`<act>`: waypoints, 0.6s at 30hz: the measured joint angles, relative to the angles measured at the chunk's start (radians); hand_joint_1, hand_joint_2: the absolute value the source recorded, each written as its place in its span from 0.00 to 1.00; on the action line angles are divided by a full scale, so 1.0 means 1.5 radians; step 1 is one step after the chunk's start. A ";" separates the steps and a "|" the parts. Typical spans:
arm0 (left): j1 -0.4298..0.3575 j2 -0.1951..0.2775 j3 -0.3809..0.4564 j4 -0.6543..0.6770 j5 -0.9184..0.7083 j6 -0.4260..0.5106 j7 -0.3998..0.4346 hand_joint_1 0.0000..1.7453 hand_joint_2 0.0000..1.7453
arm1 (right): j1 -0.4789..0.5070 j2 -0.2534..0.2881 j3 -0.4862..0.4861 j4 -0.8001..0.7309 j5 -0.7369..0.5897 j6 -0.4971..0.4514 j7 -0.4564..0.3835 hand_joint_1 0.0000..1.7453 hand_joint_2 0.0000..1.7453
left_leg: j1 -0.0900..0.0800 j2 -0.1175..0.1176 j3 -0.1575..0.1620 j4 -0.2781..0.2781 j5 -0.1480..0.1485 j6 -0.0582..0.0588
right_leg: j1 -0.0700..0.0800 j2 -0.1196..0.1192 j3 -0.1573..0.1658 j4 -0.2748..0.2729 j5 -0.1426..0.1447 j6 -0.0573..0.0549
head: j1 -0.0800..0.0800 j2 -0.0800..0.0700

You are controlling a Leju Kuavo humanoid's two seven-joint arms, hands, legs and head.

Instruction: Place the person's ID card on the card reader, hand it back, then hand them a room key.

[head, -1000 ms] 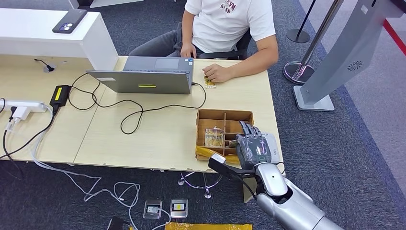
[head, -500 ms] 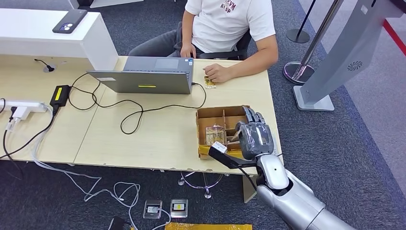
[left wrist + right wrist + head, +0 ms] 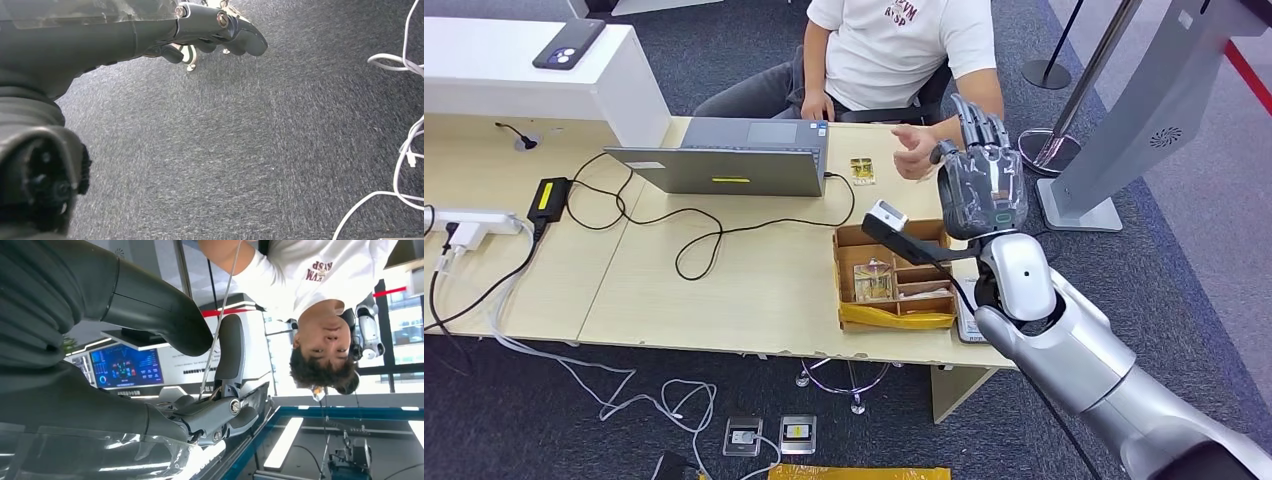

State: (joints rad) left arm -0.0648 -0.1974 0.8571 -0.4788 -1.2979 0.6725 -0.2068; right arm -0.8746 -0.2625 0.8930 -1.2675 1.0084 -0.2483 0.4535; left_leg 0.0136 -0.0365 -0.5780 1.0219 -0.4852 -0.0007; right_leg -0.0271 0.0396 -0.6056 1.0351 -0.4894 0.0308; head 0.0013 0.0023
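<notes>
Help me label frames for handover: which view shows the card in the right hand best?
The right wrist view: the card appears edge-on as a thin pale strip pinched by the right hand, reaching toward the person. In the head view the back of the right hand covers it. The left wrist view looks at carpet.

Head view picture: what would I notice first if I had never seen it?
The robot's silver right arm with its dark grey right hand raised over the light wooden table, reaching toward a person in a white T-shirt. Below the hand sits a brown compartmented cardboard box; a grey laptop stands beyond.
</notes>
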 joint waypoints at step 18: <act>-0.003 0.004 -0.067 0.000 0.025 0.000 0.026 0.00 0.00 | -0.170 0.091 0.037 0.240 -0.058 0.095 -0.018 1.00 1.00 | 0.000 -0.001 0.000 0.000 0.000 0.000 | 0.000 -0.002 0.000 0.000 0.000 0.000 | 0.000 0.000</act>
State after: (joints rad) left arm -0.0701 -0.1916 0.7565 -0.4792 -1.2606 0.6727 -0.1671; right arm -1.1289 -0.1257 0.9485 -0.9073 0.9215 -0.1051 0.4267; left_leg 0.0141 -0.0378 -0.5786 1.0219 -0.4851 -0.0007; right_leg -0.0267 0.0373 -0.6057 1.0355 -0.4895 0.0307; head 0.0015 0.0023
